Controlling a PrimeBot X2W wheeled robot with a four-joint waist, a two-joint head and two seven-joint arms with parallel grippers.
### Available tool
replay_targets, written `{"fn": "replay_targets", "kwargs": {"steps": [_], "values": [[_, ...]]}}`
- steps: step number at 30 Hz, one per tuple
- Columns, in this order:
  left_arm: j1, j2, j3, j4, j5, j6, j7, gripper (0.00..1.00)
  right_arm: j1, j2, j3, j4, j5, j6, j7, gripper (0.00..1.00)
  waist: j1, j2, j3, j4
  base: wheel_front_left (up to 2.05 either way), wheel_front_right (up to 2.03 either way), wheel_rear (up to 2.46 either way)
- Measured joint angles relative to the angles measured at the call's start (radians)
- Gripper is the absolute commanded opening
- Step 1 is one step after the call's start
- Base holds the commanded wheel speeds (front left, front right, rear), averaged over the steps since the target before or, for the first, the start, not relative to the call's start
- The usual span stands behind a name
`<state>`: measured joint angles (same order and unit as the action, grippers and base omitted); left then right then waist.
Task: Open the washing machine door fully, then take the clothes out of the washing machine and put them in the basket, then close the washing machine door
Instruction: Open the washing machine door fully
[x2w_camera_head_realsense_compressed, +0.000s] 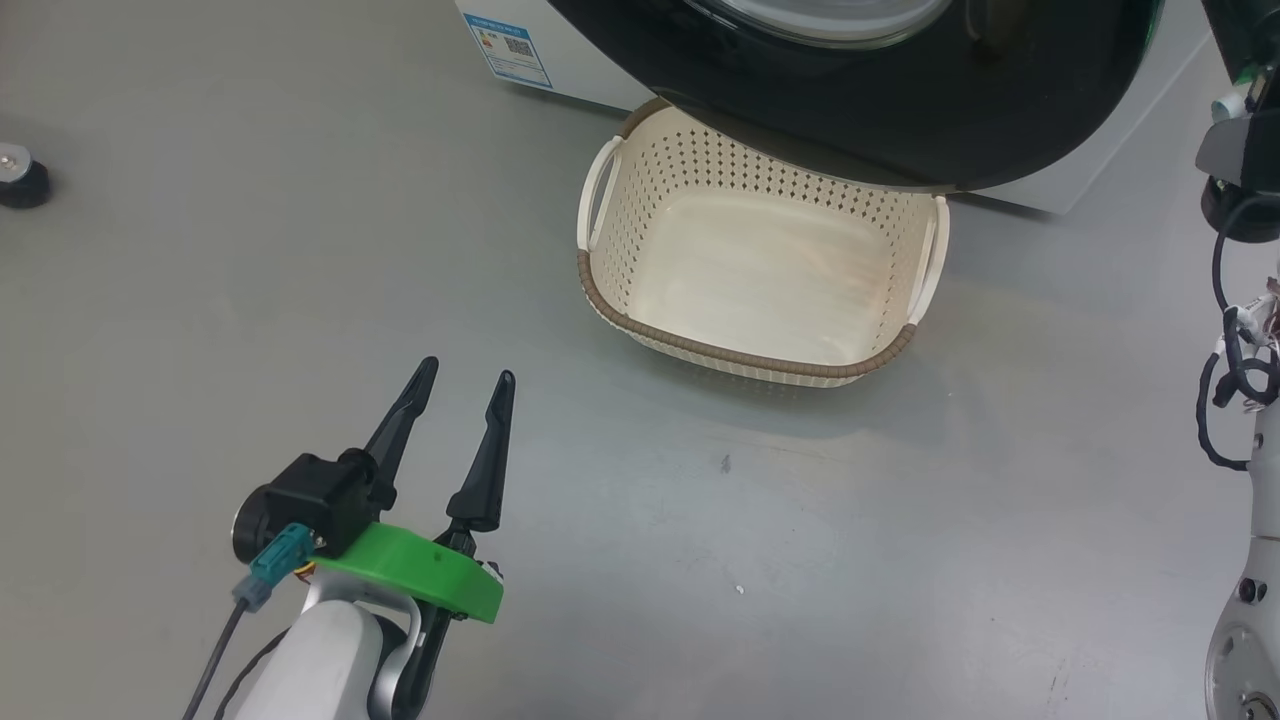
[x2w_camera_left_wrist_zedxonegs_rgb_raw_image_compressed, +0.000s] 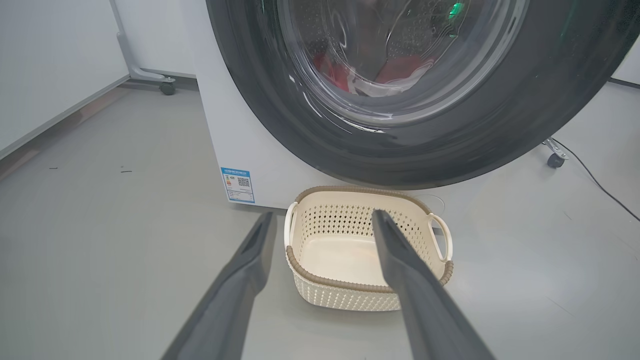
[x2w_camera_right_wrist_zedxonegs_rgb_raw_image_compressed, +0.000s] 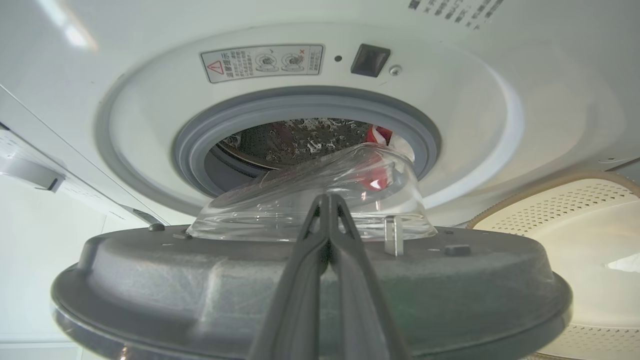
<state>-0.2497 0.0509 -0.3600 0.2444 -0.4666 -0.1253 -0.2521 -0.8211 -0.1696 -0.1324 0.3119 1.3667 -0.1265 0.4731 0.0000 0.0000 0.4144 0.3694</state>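
Note:
The washing machine door, glossy black with a glass bowl, stands partly open over the far side of the basket. The cream basket sits on the floor with nothing in it. Red clothes show through the door glass inside the drum. In the right wrist view my right gripper is shut with nothing between its fingers, its tips at the door's grey inner face beside the glass bowl, with clothes in the washing machine opening beyond. My left gripper hangs open above the floor, left of and nearer than the basket.
A small black round object lies on the grey floor at the far left. Caster feet stand beside the machine, and a black cable runs along the floor to its right. My right arm fills the right edge.

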Motion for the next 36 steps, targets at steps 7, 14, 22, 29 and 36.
{"fn": "replay_targets", "kwargs": {"steps": [7,14,22,29,36], "values": [[-0.004,-0.001,0.0,0.002,0.0,0.0,0.0,1.0,-0.01,0.014,0.0,0.058,0.015,0.0,0.045,0.0,0.0,0.0,-0.003,0.003,0.0,0.0,0.0],[-0.008,-0.001,0.003,0.007,0.0,0.0,0.0,1.0,-0.01,0.014,0.001,0.088,0.016,0.0,0.072,0.0,0.0,0.0,-0.013,0.004,0.0,0.0,0.0],[-0.008,-0.002,0.009,0.02,0.0,0.0,0.0,1.0,-0.003,0.017,-0.007,0.114,0.041,-0.001,0.103,0.0,0.0,0.0,-0.049,0.003,0.0,0.0,0.0],[-0.007,-0.001,0.019,0.027,0.002,0.0,0.0,1.0,0.031,0.036,-0.001,0.128,0.055,-0.001,0.133,0.0,0.0,0.0,-0.084,-0.004,0.0,0.0,0.0],[-0.003,0.0,0.023,0.034,0.005,0.0,0.0,1.0,0.074,0.052,0.009,0.151,0.072,-0.001,0.165,0.0,0.0,0.0,-0.122,-0.011,0.0,0.0,0.0]]}}
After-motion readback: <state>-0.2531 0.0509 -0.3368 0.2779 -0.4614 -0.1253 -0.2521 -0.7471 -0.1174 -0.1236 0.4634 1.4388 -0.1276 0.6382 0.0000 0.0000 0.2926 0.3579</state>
